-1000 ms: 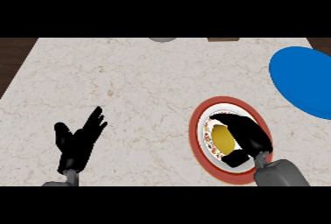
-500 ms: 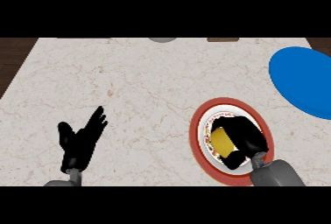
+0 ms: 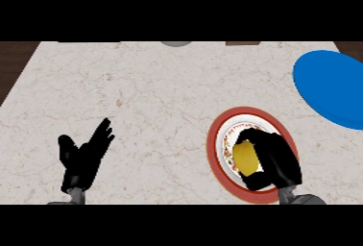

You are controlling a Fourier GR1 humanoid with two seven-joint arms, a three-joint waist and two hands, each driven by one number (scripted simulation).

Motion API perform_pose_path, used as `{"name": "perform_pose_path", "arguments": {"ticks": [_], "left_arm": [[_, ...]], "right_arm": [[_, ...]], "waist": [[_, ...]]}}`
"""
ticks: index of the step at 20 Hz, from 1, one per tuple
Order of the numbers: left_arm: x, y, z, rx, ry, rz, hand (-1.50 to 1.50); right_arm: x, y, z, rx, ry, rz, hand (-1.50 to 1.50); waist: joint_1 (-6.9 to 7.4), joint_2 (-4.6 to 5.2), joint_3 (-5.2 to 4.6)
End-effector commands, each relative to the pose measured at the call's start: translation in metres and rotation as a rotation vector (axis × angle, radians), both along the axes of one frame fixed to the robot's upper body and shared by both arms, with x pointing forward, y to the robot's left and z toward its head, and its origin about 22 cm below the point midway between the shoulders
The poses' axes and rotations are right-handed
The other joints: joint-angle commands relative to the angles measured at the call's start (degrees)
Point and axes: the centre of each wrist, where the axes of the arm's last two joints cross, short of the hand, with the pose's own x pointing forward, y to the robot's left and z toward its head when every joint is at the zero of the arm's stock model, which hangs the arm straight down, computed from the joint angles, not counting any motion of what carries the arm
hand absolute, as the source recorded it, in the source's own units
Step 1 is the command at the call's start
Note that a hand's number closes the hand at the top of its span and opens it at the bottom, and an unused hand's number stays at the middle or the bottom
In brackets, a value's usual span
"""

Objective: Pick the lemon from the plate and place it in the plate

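Plainly, the head view, the only one given, carried everything. Low and right of centre in the frame, the lemon lay on the red-rimmed plate, and the right hand had its black fingers and thumb curled round it, covering the fruit's right side and lower end. The yellow skin showed only on the left, between the fingers. Whether the fruit was touching the plate or was just clear of it could not be told from so steep an angle.

The blue plate sat at the frame's upper right edge, near the red-rimmed one but apart from it, and was probably the goal. The left hand rested at the lower left on the marble counter, fingers straight and spread, holding nothing.

By judgement, a lemon is light and fairly stiff, with a waxy rind that may slip and a rounded shape that may roll; a hold across its middle, as the fingers lay, seemed the surest.
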Motion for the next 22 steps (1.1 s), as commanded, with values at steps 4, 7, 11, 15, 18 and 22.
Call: {"name": "perform_pose_path", "arguments": {"ticks": [4,7,11,15,18,22], "left_arm": [[-0.004,0.004,-0.007,-0.011,0.03,-0.002,0.0],[0.004,0.001,0.001,-0.012,0.004,0.009,0.0],[-0.001,0.004,-0.008,-0.025,0.014,0.007,0.0],[0.004,-0.02,-0.002,-0.006,0.021,-0.001,0.0],[-0.001,-0.021,-0.01,-0.015,-0.002,-0.028,0.0],[-0.004,-0.01,-0.015,-0.007,0.0,-0.023,0.0]], "right_arm": [[-0.03,0.001,0.035,0.159,-0.335,-0.147,1.5],[-0.024,-0.01,0.058,0.259,-0.393,-0.225,1.5],[-0.03,-0.045,0.06,0.378,-0.441,-0.35,1.5],[-0.022,-0.079,0.069,0.463,-0.471,-0.428,1.5],[0.009,-0.094,0.044,0.56,-0.489,-0.513,1.5],[0.027,-0.136,0.045,0.52,-0.585,-0.552,1.5]], "waist": [[-0.5,-0.06,-0.04],[-0.18,0.08,-0.03],[-0.2,0.14,0.0],[-0.01,0.18,0.03],[0.66,0.37,0.04],[0.66,0.31,0.0]]}}
